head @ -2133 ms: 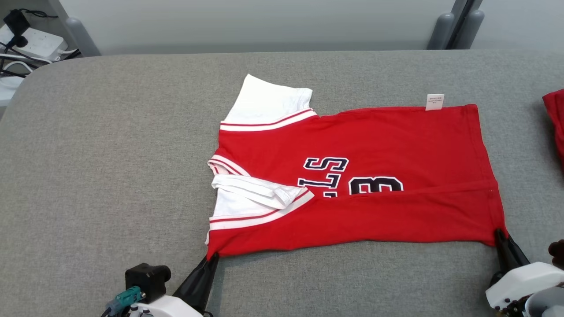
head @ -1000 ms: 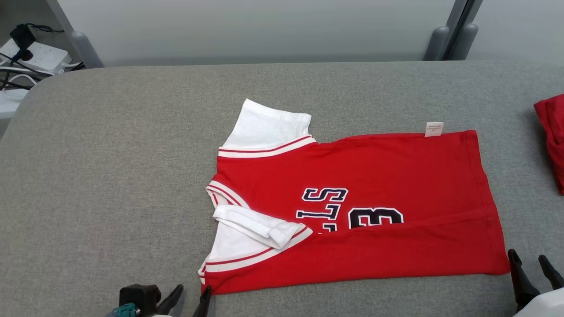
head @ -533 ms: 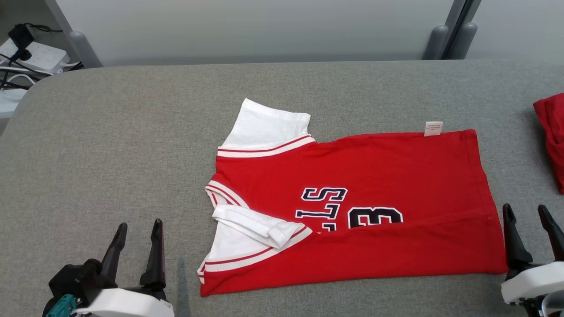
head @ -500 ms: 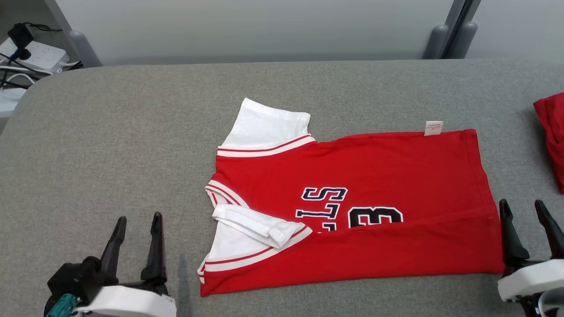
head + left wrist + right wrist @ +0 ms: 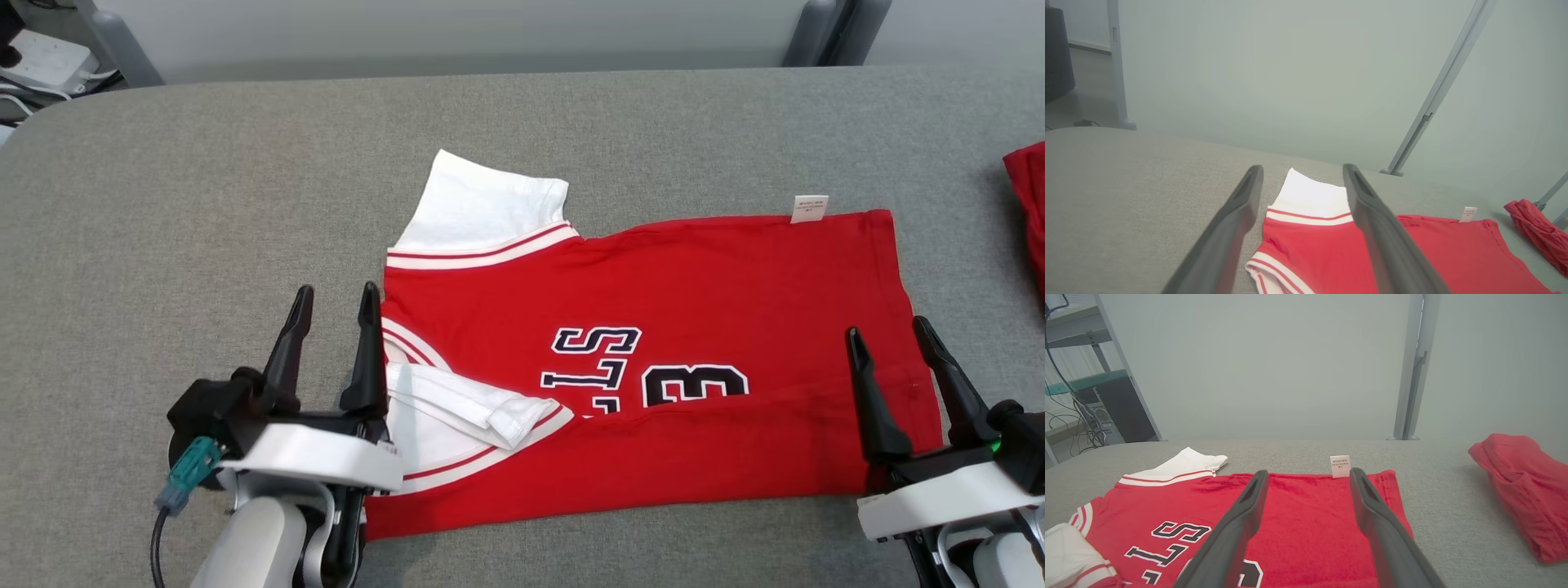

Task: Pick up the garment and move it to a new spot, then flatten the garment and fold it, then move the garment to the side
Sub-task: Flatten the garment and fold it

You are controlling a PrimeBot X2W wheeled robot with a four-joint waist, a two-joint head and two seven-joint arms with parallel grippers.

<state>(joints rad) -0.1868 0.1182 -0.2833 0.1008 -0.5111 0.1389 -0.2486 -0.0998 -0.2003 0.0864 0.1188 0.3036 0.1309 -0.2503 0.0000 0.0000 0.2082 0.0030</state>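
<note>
A red garment (image 5: 694,286) with white sleeves and dark lettering lies flat on the grey table (image 5: 163,204), its near edge folded up over the lettering. My left gripper (image 5: 337,288) stands open at the garment's left edge, by the collar and the folded near sleeve, holding nothing. Over the garment's right end, my right gripper (image 5: 886,327) is open and empty too. In the left wrist view the left gripper (image 5: 1303,167) frames the far white sleeve of the garment (image 5: 1306,249). In the right wrist view the right gripper (image 5: 1309,471) points across the garment (image 5: 1306,506) toward its white label.
A second, crumpled red cloth (image 5: 1030,212) lies at the table's right edge, also in the right wrist view (image 5: 1523,486). A power strip with cables (image 5: 41,57) sits beyond the far left corner. Metal posts stand behind the far edge.
Both grippers let go of the garment's near corners, opened, and moved forward over its left and right ends. The head view has shifted too. The garment lies as before.
</note>
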